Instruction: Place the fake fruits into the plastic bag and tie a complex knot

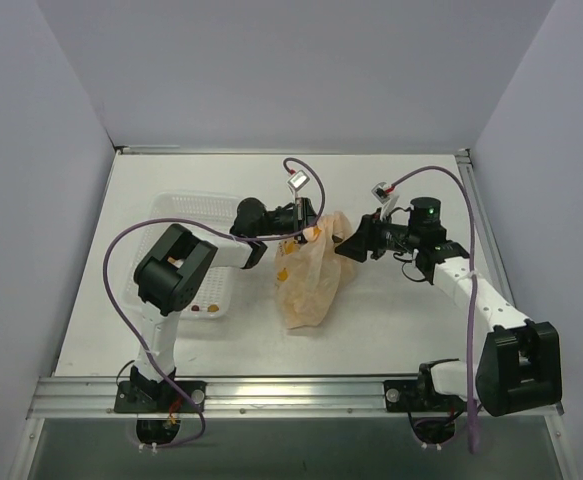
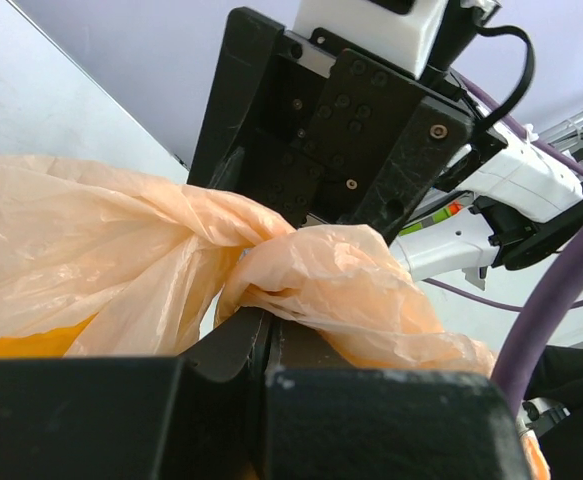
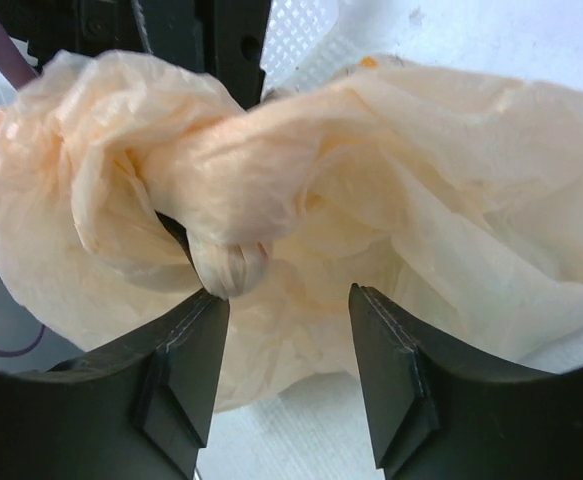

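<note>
I read both bases at the near edge of the table point(image 1: 391, 330), at 7 and 5 o'clock. The left arm point(image 1: 174, 272) climbs from its base, folds at a bulky elbow and sends its forearm out toward 2 o'clock, across the tray's far part. The right arm point(image 1: 471, 300) leans toward 11 o'clock from its base with its wrist turned to 9 o'clock, so the two wrists face each other over the middle of the table.

The left gripper point(image 2: 267, 322) has its fingers pressed together on a twisted bunch at the bag's top. The right gripper point(image 3: 286, 325) stands spread, with nothing pinched. A small twisted nub of film hangs just above the finger point(image 3: 186, 380) at 8 o'clock in its own view, and I cannot tell whether they touch. In the left wrist view the right gripper's black body sits just behind the bunch, at 12 o'clock.

The bag point(image 1: 309, 280) lies mid-table, its body sagging toward 6 o'clock from a gathered neck that sits between the two grippers. It looks lumpy, and yellow shows through the film. I cannot tell whether that is fruit or print.

At 9 to 10 o'clock from the bag, the white mesh tray point(image 1: 171, 205) rests on the table, partly under the left arm. A few small orange and brown bits point(image 1: 207, 308) lie at its near end.
</note>
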Robot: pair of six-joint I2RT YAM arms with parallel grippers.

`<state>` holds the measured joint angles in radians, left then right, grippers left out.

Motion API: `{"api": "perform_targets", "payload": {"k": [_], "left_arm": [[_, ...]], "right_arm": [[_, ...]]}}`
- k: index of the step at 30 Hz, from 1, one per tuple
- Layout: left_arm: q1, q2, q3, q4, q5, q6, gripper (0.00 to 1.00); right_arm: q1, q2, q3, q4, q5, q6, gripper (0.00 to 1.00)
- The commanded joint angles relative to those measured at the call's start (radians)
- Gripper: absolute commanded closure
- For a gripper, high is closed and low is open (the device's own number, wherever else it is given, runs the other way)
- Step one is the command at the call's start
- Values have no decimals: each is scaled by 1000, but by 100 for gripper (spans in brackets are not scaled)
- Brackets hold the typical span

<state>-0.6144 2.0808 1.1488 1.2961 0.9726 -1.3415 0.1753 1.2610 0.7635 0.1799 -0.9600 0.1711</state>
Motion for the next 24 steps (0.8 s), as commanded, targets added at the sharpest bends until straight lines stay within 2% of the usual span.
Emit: {"api": "perform_targets", "payload": {"k": [1,6,9,12,13,16,19,21,22,23,24], "left_arm": [[-7,-21,14,117,-15,-11,100],[-7,-22,11,109,-18,-10,100],[-7,-19,18,104,-25,-11,100],[-7,-18,19,106,-25,-13,100],[-5,-18,16,108,-26,-15,100],[-1,-21,6,112,-28,-15,100],[8,-27,6,115,-26,-2,100],[16,-31,5,111,-18,8,94],[27,-33,5,105,-12,24,89],[31,-39,5,89,-9,31,79],[42,-44,2,75,1,42,75]], "right_arm": [[30,-8,7,151,58,13,49],[55,8,17,197,75,57,53],[70,9,17,208,78,70,58],[75,9,14,224,81,82,73],[73,8,16,222,76,82,83],[73,-2,11,202,73,58,100],[67,-17,8,176,67,39,100],[64,-25,8,156,61,25,100],[64,-26,8,147,61,21,100],[61,-29,11,136,61,19,100],[59,-35,14,130,58,15,100]]}}
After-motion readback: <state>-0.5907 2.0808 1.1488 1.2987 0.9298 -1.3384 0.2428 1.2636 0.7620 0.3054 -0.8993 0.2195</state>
